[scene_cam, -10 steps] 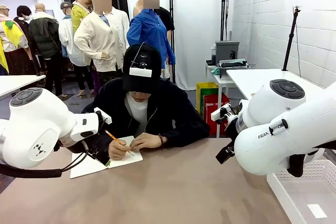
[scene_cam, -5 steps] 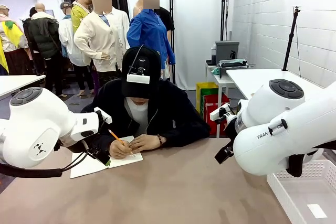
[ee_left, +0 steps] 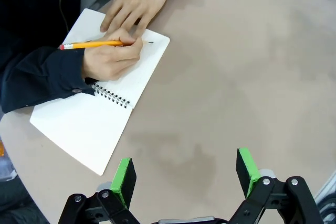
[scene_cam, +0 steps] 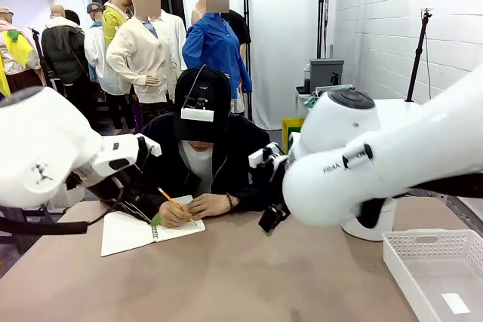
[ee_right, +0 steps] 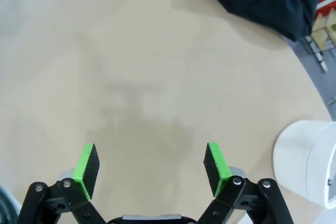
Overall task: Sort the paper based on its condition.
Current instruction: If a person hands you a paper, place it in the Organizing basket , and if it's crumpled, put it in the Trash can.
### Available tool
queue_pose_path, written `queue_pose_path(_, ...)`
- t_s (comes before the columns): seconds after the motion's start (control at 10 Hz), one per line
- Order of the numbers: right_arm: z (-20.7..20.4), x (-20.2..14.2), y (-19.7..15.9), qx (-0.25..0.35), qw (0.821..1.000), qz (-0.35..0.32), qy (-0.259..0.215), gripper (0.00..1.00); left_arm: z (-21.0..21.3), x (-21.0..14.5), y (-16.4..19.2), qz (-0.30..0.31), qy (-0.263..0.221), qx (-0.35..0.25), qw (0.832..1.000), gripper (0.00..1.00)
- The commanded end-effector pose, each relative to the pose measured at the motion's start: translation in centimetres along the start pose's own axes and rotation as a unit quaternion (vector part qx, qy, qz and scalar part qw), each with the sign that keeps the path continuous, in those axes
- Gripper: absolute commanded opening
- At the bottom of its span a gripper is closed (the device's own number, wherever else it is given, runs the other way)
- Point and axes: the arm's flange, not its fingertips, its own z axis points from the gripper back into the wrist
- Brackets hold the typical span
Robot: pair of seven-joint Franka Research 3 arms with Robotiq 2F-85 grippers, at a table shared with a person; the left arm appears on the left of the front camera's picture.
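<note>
Place: you're looking at a robot lab.
Evidence: white left arm (scene_cam: 38, 152) and right arm (scene_cam: 377, 156) over your bench (scene_cam: 249, 277); painted brick wall (scene_cam: 392, 20); curtain partition (scene_cam: 283, 35).

Bench (scene_cam: 249, 277): notebook (scene_cam: 128, 231) flat at the far left, directly before the person (scene_cam: 204, 156) seated at the far edge. Writing hand (scene_cam: 172, 216) with pencil (scene_cam: 172, 201) on the page, other hand (scene_cam: 211, 204) just beside it to the right. Tray (scene_cam: 423, 237) at the near right, slip (scene_cam: 456, 303) lying in it. Left pincer (ee_left: 185, 160) above bare bench near the notebook's near corner. Right pincer (ee_right: 151, 162) above bare bench.
</note>
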Motion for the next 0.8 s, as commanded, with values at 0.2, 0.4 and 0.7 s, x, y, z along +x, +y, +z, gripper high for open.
queue_pose_path(0.2,4.2,3.7,2.0,0.008,1.000,0.015,-0.018,1.00,8.3,-1.4,-1.1,-0.030,-0.013,-0.022,0.999,1.00)
queue_pose_path(0.4,7.3,5.4,2.1,0.009,0.999,0.011,-0.031,1.00,11.2,-2.4,-1.1,-0.040,-0.018,-0.021,0.999,1.00)
queue_pose_path(0.7,10.7,5.1,2.6,-0.012,0.999,0.047,-0.003,1.00,12.1,-3.5,0.1,-0.047,0.000,0.013,0.999,1.00)
